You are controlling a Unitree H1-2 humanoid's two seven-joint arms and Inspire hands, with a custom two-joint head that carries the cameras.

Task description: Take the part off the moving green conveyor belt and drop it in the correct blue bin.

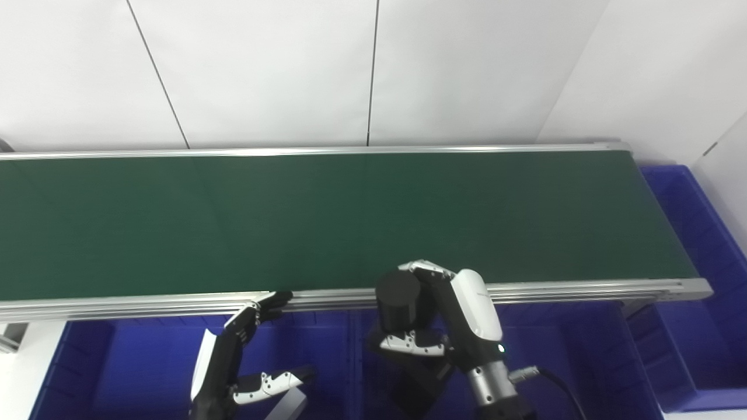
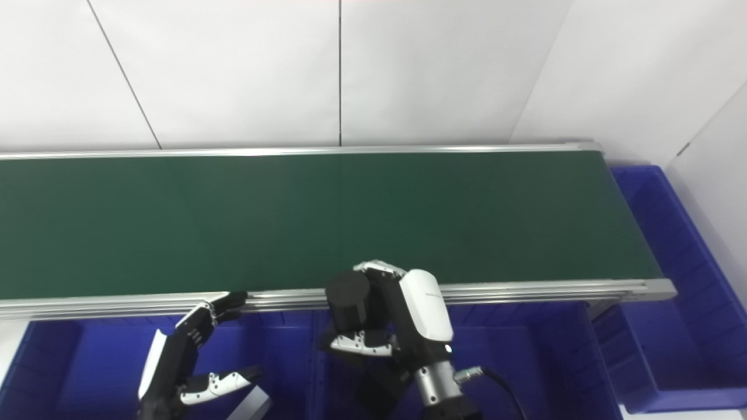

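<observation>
White wall panels behind, green conveyor belt running left to right across the worktop, nothing on it in view. Blue bins sit along the near edge below the belt rail, plus one more blue bin at the right end.

Right hand is clamped on the part, a black cylinder, upright, thumb below and fingers wrapped round the far side. It sits just past the near rail, over the middle bin. So the pick looks done; you're on the drop.

Left hand holds nothing, fingers spread apart, fingertips near the rail, over the left bin. Leave it parked.

For the drop:
- Confirm which bin is correct first. I can't tell from the views; no marking distinguishes them.
- Something dark lies in the middle bin beneath the right hand, possibly similar parts; too obscured to confirm.
- Get the part clear of the rail and the divider between bins before you open.
- Lower it a bit into the bin, then release. A cylinder can roll or bounce.
- Open the fingers fully so it doesn't hang on the thumb.

Writing: none readable. Small print on the right hand's white casing; no brand or label visible on belt or bins.
</observation>
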